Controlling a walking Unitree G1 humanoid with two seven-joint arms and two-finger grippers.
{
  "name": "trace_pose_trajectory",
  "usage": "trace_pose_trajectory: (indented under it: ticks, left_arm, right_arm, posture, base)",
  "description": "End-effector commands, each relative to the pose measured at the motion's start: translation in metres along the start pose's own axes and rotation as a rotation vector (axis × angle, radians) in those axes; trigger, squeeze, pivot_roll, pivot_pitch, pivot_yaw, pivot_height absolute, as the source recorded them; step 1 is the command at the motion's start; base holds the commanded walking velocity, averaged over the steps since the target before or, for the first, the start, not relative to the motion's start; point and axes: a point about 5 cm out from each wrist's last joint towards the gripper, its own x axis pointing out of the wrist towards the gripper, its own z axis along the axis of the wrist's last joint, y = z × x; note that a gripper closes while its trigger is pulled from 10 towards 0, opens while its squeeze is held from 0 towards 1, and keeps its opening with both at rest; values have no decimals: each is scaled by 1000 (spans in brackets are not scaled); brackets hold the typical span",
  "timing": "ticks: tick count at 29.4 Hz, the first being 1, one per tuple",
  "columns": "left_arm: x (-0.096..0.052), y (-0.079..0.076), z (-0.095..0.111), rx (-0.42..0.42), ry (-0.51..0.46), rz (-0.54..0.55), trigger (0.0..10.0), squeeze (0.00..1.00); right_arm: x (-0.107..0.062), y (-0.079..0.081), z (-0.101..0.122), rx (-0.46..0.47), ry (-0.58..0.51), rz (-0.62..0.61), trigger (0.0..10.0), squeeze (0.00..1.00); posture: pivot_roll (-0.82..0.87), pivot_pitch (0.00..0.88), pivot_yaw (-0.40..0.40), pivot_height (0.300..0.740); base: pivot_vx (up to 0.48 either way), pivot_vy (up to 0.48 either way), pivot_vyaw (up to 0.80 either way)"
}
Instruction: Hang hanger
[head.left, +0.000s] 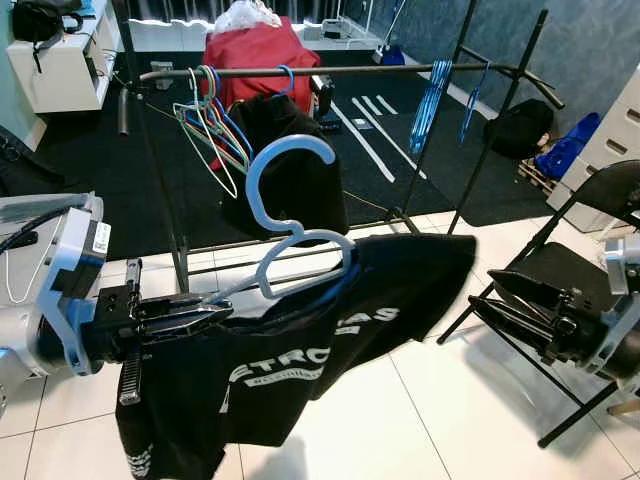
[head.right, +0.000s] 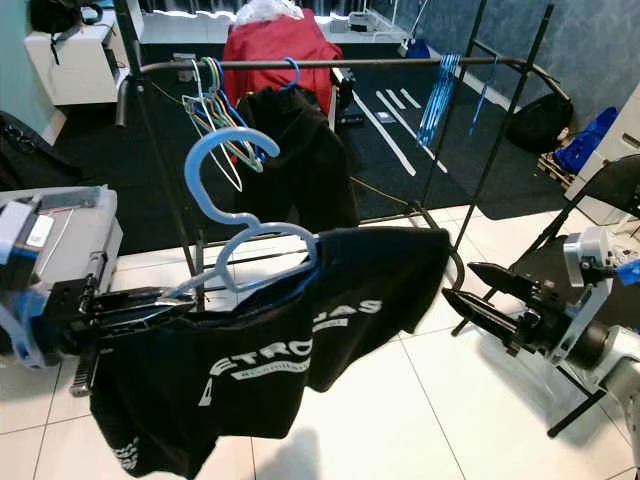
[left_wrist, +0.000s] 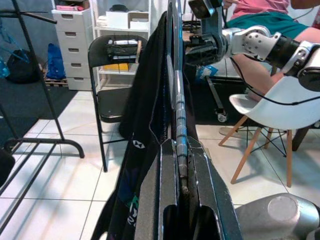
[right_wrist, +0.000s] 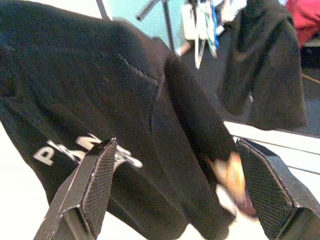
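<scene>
Before the clothes rack, the left gripper is clamped tight on one arm of a light blue hanger, which carries a black T-shirt with white lettering. Its hook points up, below the rail and apart from it. To the right, the right gripper hangs with fingers spread wide, just beside the shirt's far shoulder.

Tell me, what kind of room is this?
Probably a room in a home used for sorting clothes: a black clothes rack with colourful empty hangers, a white drawer unit, and a folding chair on the white tiled floor.
</scene>
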Motion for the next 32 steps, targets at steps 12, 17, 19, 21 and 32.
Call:
trace_pose_trajectory:
  ticks: [12,17,19,21,32]
  left_arm:
    - [6,-9,14,37,-1,-80,10000,0]
    - [6,-10,17,44,-3,-85,10000,0]
    - [7,-11,19,49,-8,-93,10000,0]
    - [8,-11,19,51,-10,-96,10000,0]
    - [12,-11,15,39,-5,-97,10000,0]
  right_arm:
    - [6,-11,-1,-2,9,-75,0,0]
    - [7,-11,-1,-1,7,-68,0,0]
    - [9,-9,-2,5,6,-41,0,0]
    - [9,-8,-3,8,6,-29,0,0]
    - [14,-4,-2,14,-20,4,0,0]
  posture:
    - [-2,63,-79,740]
    - [-2,64,-80,740]
    - [-2,64,-80,740]
    - [-2,64,-80,740]
    - [-4,65,-79,740]
  base:
    - [0,0,0]
    - [0,0,0]
    - [0,0,0]
    - [0,0,0]
    - [0,0,0]
